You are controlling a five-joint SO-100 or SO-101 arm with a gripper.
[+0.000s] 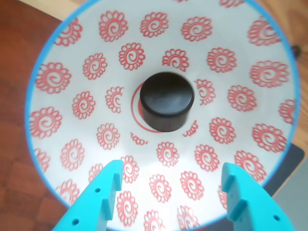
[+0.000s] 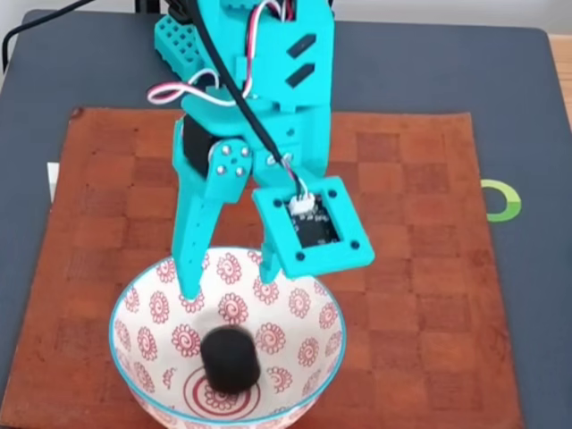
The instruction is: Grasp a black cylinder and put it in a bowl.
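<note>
In the wrist view, two blue fingers (image 1: 108, 202) of one gripper (image 1: 171, 197) stick up from the bottom, spread wide apart with nothing between them. One bowl (image 1: 62, 57) has one black cylinder (image 1: 166, 102) sitting on the red rings in its middle. In the fixed view, the bowl (image 2: 134, 357) sits on one brown checkered board (image 2: 429, 268), under the arm (image 2: 259, 89).

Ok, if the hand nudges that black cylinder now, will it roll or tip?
The black cylinder sits in the bowl, slightly tilted, so it probably rocks or slides rather than rolls far. Its matte surface likely grips. The sloped walls should return it.
</note>
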